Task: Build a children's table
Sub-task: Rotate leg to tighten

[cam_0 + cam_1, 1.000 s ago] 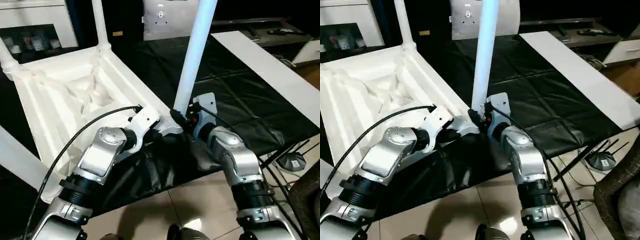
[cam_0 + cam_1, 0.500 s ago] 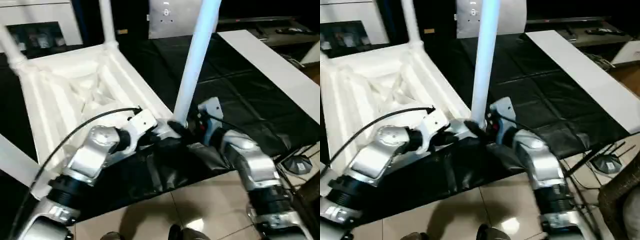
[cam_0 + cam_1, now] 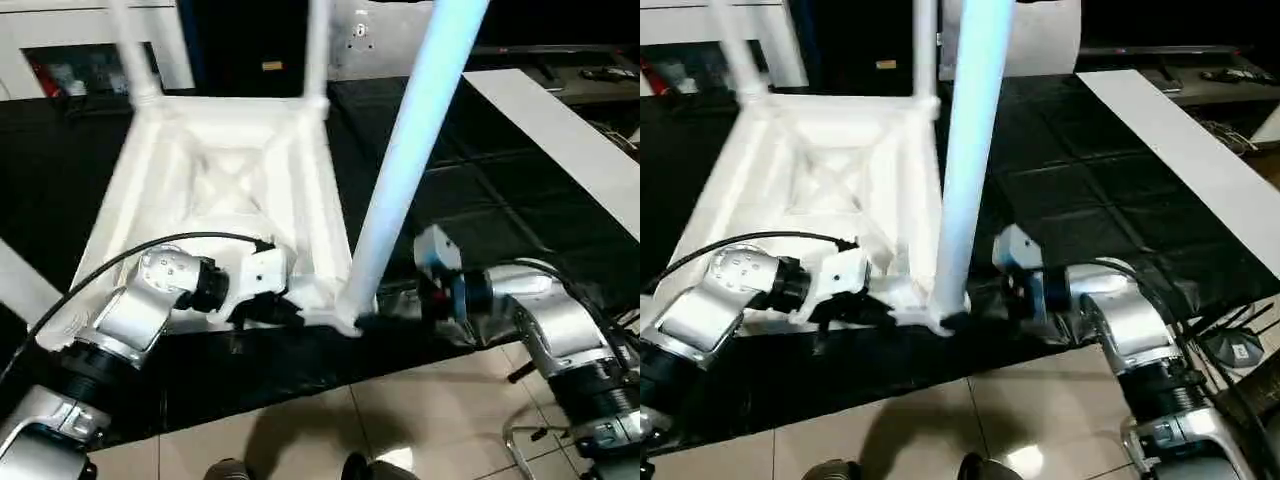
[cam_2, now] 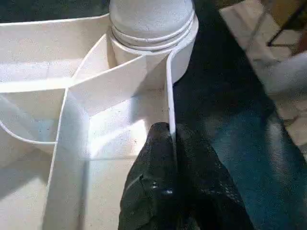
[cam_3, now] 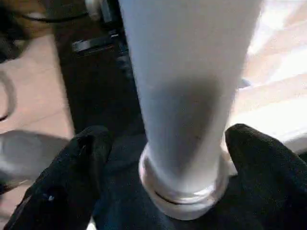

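- Left gripper [image 4: 172, 143]: jaws pinched shut on a thin rib of the upturned table [image 3: 230, 190], lying on the black mat [image 3: 480, 200].
- Right gripper [image 5: 163, 158]: jaws wide, straddling the near leg [image 3: 400, 190], not gripping.
- Risk: leg half-seated, tipping out once unsupported.

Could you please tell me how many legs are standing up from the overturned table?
4: the near leg between the grippers, two at the far corners, and one at the near left corner. The fourth is partly out of frame.
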`<state>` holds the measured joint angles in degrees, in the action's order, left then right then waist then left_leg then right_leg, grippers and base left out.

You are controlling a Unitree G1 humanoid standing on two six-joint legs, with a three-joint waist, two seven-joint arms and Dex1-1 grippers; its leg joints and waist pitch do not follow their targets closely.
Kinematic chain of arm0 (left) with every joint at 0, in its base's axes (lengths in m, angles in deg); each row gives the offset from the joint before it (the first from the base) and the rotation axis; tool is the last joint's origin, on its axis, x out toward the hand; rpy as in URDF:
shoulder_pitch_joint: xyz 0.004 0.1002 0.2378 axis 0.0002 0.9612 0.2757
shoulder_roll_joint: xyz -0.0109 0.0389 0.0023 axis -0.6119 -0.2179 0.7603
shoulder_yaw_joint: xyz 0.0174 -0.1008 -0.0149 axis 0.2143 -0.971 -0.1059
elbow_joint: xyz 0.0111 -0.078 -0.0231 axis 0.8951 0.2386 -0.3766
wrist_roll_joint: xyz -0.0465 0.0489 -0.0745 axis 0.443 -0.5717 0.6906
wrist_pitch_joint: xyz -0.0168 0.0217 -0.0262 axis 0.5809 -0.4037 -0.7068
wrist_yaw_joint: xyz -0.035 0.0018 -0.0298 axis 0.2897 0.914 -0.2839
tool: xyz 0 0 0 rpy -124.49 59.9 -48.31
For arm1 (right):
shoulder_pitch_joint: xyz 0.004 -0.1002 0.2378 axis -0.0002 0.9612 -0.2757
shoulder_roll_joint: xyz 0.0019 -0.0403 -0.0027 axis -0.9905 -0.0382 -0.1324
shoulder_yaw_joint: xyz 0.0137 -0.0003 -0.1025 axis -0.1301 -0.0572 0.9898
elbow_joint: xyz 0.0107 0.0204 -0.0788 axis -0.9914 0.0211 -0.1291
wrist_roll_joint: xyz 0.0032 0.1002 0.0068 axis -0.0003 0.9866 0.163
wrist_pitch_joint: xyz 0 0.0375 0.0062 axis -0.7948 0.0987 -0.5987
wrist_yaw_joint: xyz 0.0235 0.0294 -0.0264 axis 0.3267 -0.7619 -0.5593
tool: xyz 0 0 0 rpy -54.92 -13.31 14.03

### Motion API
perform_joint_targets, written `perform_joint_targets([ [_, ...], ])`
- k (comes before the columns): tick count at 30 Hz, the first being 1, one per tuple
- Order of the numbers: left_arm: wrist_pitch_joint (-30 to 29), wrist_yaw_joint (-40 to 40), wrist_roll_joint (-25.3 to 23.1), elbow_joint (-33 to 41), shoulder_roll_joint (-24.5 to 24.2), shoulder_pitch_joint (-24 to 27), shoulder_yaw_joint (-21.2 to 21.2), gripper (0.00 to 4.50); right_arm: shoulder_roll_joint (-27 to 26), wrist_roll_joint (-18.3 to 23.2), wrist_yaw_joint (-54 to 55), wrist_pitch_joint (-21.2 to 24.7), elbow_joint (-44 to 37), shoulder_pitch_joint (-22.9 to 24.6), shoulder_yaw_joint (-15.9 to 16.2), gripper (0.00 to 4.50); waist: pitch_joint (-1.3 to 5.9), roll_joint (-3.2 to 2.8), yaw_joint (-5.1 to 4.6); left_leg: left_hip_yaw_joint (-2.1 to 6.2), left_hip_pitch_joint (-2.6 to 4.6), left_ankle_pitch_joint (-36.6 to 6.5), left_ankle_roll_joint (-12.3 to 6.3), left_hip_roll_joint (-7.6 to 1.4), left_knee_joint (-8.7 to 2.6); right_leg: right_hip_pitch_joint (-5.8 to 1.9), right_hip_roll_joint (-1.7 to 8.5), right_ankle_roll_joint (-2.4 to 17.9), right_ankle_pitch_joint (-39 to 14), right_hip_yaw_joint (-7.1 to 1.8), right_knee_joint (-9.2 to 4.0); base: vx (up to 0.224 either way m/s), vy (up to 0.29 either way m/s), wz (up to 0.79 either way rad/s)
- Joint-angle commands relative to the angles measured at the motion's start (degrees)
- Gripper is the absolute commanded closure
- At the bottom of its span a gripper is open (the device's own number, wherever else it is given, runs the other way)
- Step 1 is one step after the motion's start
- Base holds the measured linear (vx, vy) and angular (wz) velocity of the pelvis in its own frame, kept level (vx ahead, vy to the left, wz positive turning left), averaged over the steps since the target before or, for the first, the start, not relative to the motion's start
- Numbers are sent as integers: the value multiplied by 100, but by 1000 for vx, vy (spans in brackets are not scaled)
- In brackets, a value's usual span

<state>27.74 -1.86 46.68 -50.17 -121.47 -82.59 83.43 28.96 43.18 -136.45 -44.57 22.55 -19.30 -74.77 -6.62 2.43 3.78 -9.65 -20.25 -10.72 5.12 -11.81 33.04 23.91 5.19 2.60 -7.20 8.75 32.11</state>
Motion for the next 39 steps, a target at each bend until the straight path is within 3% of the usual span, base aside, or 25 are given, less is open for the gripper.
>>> perform_joint_targets([
  [1, 230, -526, 63, 97, -10, -114, 356, 450, 144, 133, -451, 13, 15, -132, 93, 67, 434, -1, -25, 20, 21, -853, -549, -200, -351, -383, 394, 906, -2045, -428, -310, 0, 0, 0],
  [22, 587, -1067, 108, -74, -106, -212, 457, 450, 142, 279, -1066, -12, 132, -222, 278, 237, 478, 3, 17, 16, 15, -736, -465, -206, -336, -394, 385, 880, -2084, -421, -290, 0, 0, 0],
  [27, 419, -843, 96, -71, -81, -189, 357, 450, 32, 538, -1022, 313, -119, -111, 195, 249, 488, -16, 32, 9, 21, -695, -471, -208, -331, -395, 373, 940, -1936, -425, -274, 0, 0, 0],
  [30, -74, -391, 106, 7, 23, -159, 174, 450, -108, 746, -771, 617, -377, 28, 88, 251, 484, -9, 65, 11, 28, -708, -437, -214, -335, -396, 392, 931, -1994, -430, -281, 0, 0, 0],
  [35, -1007, 446, 183, 346, 322, -26, -156, 450, -592, 547, 424, 920, -425, 168, -76, 251, 394, 5, 25, 20, 66, -1200, -197, -135, -319, -333, 415, 421, -3406, -377, -484, 0, 0, 0],
  [37, -1458, 888, 98, 541, 496, 35, -254, 450, -905, 395, 1086, 933, -278, 148, -197, 251, 373, 26, -64, 60, 15, -1323, -113, -110, -319, -351, 393, 201, -3724, -306, -528, 0, 0, 0],
  [39, -2085, 1627, -43, 699, 897, 43, -441, 450, -1305, 178, 1916, 942, -101, 89, -327, 251, 357, 39, -244, 95, 9, -1547, -28, -77, -278, -345, 390, -73, -4083, -200, -633, 0, 0, 0],
])
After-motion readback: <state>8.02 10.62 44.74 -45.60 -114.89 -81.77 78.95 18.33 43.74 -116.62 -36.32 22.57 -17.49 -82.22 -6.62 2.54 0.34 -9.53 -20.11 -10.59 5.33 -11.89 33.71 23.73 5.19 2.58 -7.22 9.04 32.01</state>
